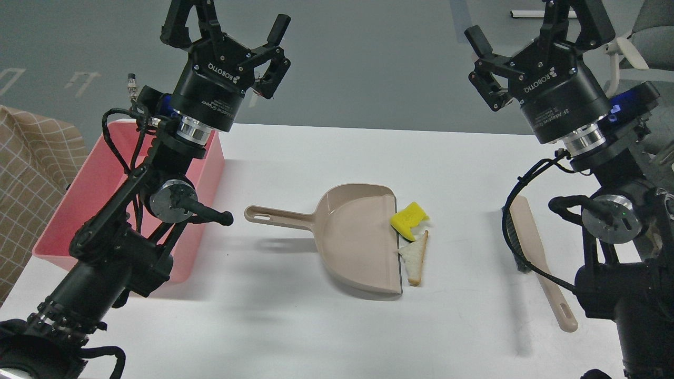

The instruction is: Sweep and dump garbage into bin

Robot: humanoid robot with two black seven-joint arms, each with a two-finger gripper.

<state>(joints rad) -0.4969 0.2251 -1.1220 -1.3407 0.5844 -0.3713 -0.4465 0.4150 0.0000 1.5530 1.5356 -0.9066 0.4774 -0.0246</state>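
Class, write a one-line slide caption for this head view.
Both open tools, left and right, hover above a table where a yellow sponge and bread slice sit at the dustpan lip.

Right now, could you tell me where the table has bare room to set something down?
Bare patches: the front strip below the dustpan, the stretch between bread slice and brush, and the far band behind the dustpan. Crowded: the dustpan's lip, where the yellow sponge and bread touch it, and the left side by the pink bin.
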